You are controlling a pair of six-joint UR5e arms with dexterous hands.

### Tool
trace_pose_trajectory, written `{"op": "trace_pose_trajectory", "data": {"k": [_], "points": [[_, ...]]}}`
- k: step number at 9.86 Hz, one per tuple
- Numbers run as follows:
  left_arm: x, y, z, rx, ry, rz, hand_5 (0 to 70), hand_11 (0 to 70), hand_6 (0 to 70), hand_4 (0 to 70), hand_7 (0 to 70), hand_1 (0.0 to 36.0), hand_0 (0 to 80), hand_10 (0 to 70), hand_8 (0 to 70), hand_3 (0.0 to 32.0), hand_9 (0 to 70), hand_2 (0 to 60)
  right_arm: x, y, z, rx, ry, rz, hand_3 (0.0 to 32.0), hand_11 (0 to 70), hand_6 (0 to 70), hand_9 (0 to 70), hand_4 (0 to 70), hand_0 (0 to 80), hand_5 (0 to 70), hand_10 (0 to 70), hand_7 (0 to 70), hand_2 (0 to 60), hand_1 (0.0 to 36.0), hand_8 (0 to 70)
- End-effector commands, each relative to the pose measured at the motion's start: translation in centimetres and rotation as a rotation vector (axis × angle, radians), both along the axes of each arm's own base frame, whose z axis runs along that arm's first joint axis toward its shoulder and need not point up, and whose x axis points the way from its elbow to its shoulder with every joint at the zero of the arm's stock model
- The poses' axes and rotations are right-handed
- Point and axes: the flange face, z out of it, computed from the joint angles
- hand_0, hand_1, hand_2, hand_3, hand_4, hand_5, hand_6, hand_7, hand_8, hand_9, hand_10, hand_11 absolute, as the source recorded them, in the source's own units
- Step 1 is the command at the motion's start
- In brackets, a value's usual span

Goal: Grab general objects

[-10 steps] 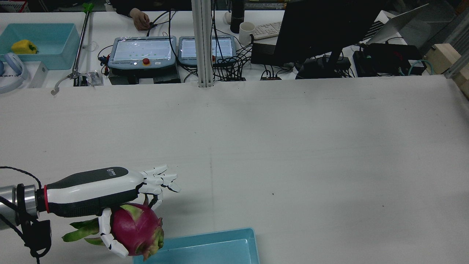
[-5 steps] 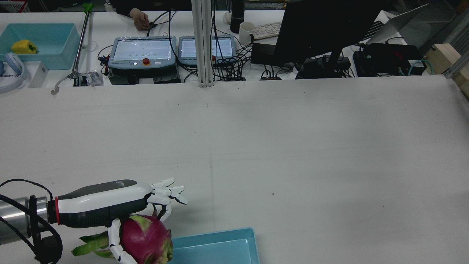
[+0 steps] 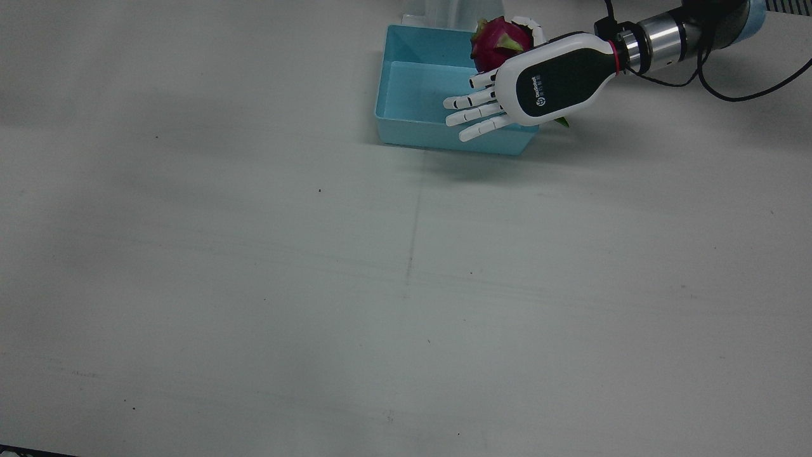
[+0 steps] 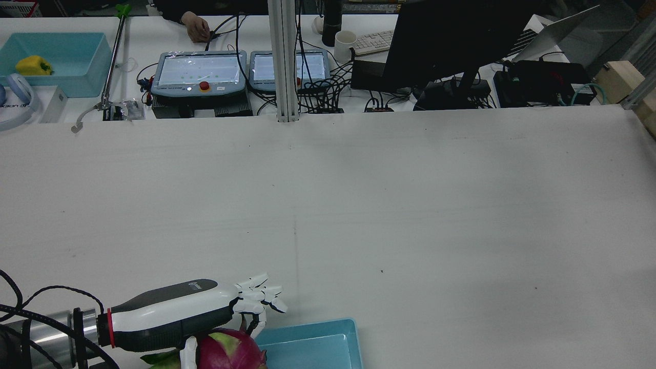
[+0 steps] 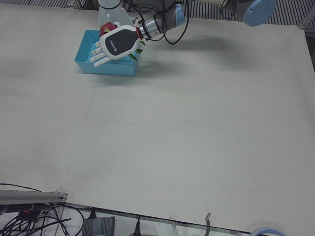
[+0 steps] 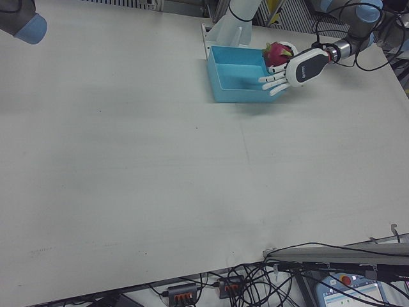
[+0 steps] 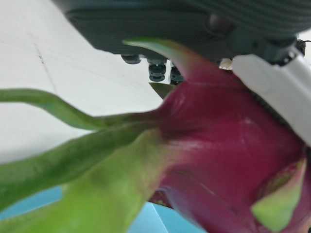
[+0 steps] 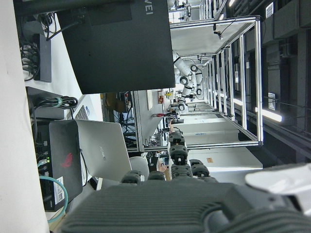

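My left hand [image 3: 526, 82] is shut on a magenta dragon fruit [image 3: 498, 41] with green scales, held under the palm with the thumb wrapped around it while the other fingers stretch out. It hovers over the left edge of a light blue bin [image 3: 444, 136]. The rear view shows the hand [image 4: 179, 312], the fruit [image 4: 230, 353] and the bin [image 4: 307, 333] at the bottom edge. The fruit fills the left hand view [image 7: 228, 145]. My right hand [image 8: 177, 160] shows only in its own view, fingers stretched out and empty, away from the table.
Across the far table edge in the rear view stand two teach pendants [image 4: 200, 72], a monitor [image 4: 446, 41], cables, and a second blue bin [image 4: 77, 77] with a yellow pepper [image 4: 33, 65]. An aluminium post [image 4: 283, 61] rises at the far edge.
My left hand has carried the dragon fruit toward the robot's side of the table and to the right, from beside the blue bin to over its edge.
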Motion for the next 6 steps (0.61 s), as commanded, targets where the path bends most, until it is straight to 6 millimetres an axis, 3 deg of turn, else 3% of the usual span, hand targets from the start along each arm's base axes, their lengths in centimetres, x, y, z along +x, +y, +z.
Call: {"op": "trace_pose_trajectory", "data": {"k": [1, 2, 3, 5, 6], "points": [[0.8, 0.0, -0.1, -0.019, 0.024, 0.012, 70.0, 0.0, 9.9, 52.5, 19.1, 17.3, 52.1, 0.0, 11.3, 0.0, 2.4, 27.0, 0.0, 0.0, 0.0, 0.000, 0.000, 0.000, 0.0, 0.0, 0.0, 0.0, 0.0, 0.0, 0.0, 0.0, 0.0, 0.0, 0.0, 0.0], [0.8, 0.0, -0.3, -0.052, 0.052, 0.031, 69.8, 0.0, 8.9, 44.2, 18.0, 10.1, 48.6, 0.0, 10.5, 0.0, 2.2, 11.9, 0.0, 0.0, 0.0, 0.000, 0.000, 0.000, 0.0, 0.0, 0.0, 0.0, 0.0, 0.0, 0.0, 0.0, 0.0, 0.0, 0.0, 0.0], [0.8, 0.0, -0.6, -0.070, 0.077, 0.042, 67.8, 0.0, 8.4, 41.5, 17.5, 7.7, 47.3, 0.0, 10.2, 0.0, 2.1, 8.0, 0.0, 0.0, 0.0, 0.000, 0.000, 0.000, 0.0, 0.0, 0.0, 0.0, 0.0, 0.0, 0.0, 0.0, 0.0, 0.0, 0.0, 0.0], [1.1, 0.0, -1.1, -0.072, 0.090, 0.047, 67.8, 0.0, 8.4, 41.5, 17.5, 7.7, 47.3, 0.0, 10.2, 0.0, 2.1, 8.0, 0.0, 0.0, 0.0, 0.000, 0.000, 0.000, 0.0, 0.0, 0.0, 0.0, 0.0, 0.0, 0.0, 0.0, 0.0, 0.0, 0.0, 0.0], [1.2, 0.0, -1.2, -0.073, 0.092, 0.048, 56.2, 0.0, 5.5, 28.7, 15.8, 1.4, 43.0, 0.0, 9.4, 0.0, 1.7, 0.8, 0.0, 0.0, 0.0, 0.000, 0.000, 0.000, 0.0, 0.0, 0.0, 0.0, 0.0, 0.0, 0.0, 0.0, 0.0, 0.0, 0.0, 0.0]]}}
